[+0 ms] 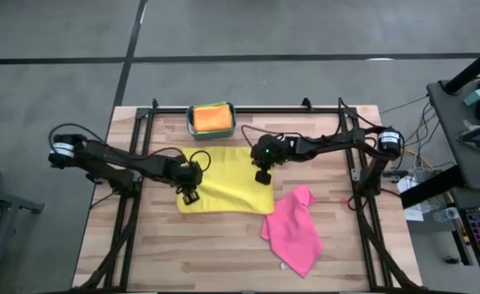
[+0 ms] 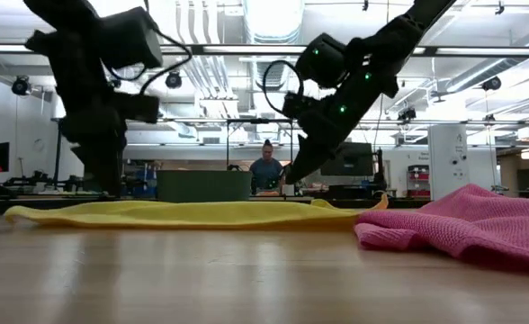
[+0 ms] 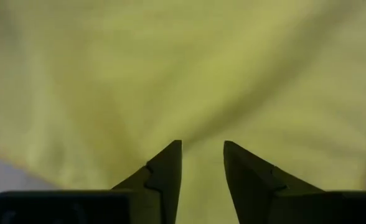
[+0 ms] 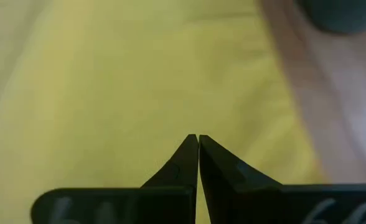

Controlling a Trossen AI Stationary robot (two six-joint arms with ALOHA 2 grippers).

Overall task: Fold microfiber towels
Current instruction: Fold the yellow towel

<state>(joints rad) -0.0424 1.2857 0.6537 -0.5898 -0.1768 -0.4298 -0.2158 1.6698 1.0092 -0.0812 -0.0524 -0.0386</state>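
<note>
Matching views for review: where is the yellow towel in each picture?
High view: yellow towel spread mid-table between both grippers.
Low view: flat yellow strip left of the pink towel.
Left wrist view: fills the picture.
Right wrist view: covers most of it.
Shared landmark: the right gripper at its edge.
</note>
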